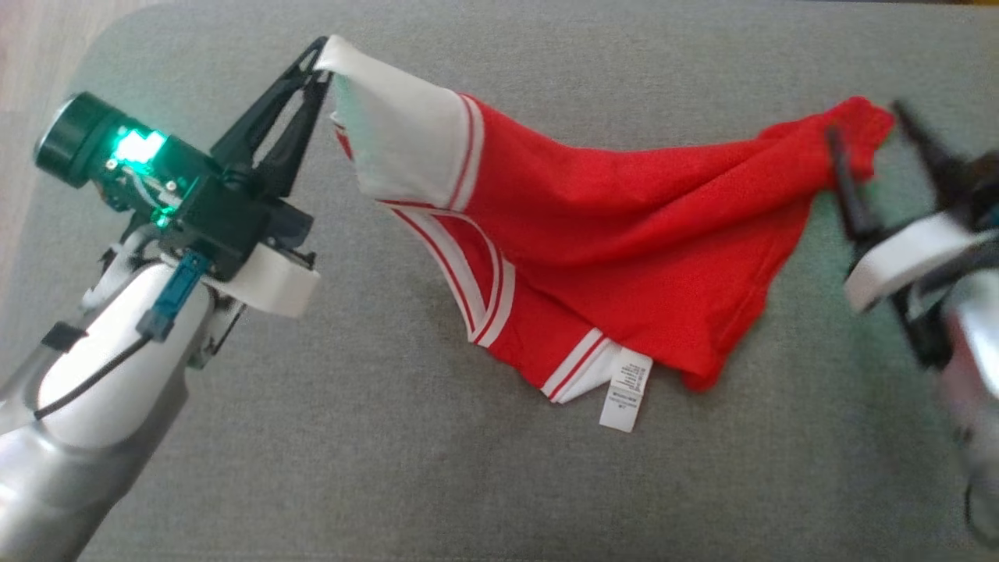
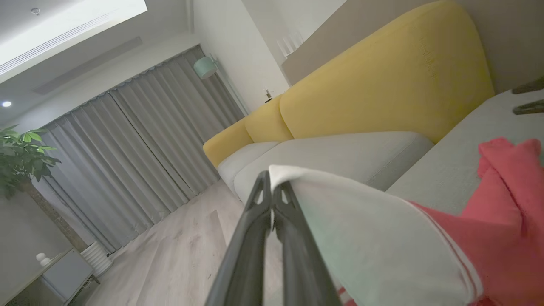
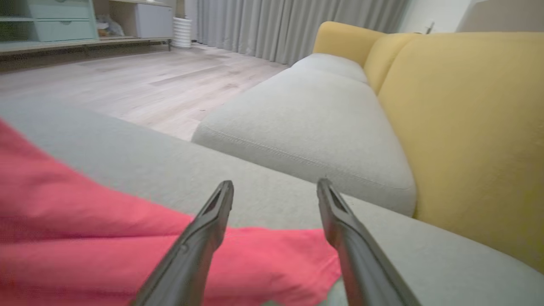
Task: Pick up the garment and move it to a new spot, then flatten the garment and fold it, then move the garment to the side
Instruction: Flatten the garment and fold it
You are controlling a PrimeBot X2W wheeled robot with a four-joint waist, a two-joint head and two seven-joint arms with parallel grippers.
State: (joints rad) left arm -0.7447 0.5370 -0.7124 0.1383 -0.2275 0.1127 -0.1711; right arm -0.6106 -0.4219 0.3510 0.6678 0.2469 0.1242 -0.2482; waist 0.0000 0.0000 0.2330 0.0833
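Left pincer (image 1: 320,66) grips garment's (image 1: 624,234) white corner (right pincer (image 1: 865,121) beside red end).

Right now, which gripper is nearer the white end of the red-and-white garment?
Left. The left gripper is shut on the white end itself, holding it up. The right gripper stands open at the red corner of the garment, the opposite end.

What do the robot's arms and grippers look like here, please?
The left gripper and the right gripper each have two long, slim dark fingers and a white block behind them. The left wrist carries a dark cylinder, a glowing green light and a teal connector, with a thin black cable running down the pale silver-white forearm. The right arm is blurred.
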